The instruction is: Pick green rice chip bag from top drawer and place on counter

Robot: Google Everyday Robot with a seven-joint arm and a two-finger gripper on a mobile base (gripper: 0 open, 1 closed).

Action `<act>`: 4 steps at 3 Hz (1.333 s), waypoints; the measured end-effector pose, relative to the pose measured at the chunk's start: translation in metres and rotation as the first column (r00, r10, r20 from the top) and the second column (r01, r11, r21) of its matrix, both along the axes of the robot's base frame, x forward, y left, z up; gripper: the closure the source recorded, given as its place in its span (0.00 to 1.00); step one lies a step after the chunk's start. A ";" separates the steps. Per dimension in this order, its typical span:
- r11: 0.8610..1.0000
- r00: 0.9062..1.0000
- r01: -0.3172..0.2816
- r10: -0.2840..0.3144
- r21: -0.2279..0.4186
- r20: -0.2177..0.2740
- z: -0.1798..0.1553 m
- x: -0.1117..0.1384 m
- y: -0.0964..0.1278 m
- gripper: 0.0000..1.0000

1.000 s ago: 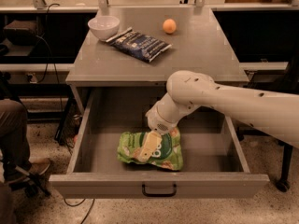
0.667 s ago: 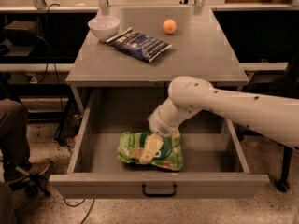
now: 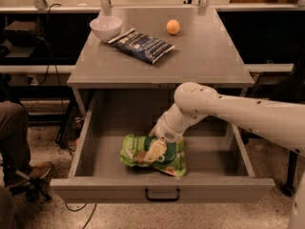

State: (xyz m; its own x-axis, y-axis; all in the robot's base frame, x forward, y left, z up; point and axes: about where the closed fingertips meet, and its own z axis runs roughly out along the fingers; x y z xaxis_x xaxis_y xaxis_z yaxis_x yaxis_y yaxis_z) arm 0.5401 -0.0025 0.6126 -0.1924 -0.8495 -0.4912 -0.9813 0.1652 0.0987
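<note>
The green rice chip bag (image 3: 136,156) lies flat in the open top drawer (image 3: 162,190), near its front middle. My white arm reaches in from the right and down into the drawer. My gripper (image 3: 155,151) is pressed onto the top of the bag, its pale fingers (image 3: 153,152) lying across the bag's middle. The grey counter (image 3: 200,56) is the tabletop right above and behind the drawer.
On the counter lie a dark blue snack bag (image 3: 144,45), a white bowl (image 3: 106,27) at the back left and an orange (image 3: 173,26) at the back middle. A seated person's leg and shoe (image 3: 19,142) are at the left of the drawer.
My gripper has sunk a little lower onto the bag and shifted slightly forward. The bag has hardly moved.
</note>
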 end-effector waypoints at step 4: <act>0.961 0.909 0.096 -0.191 0.260 0.370 0.204 0.026 -0.138 1.00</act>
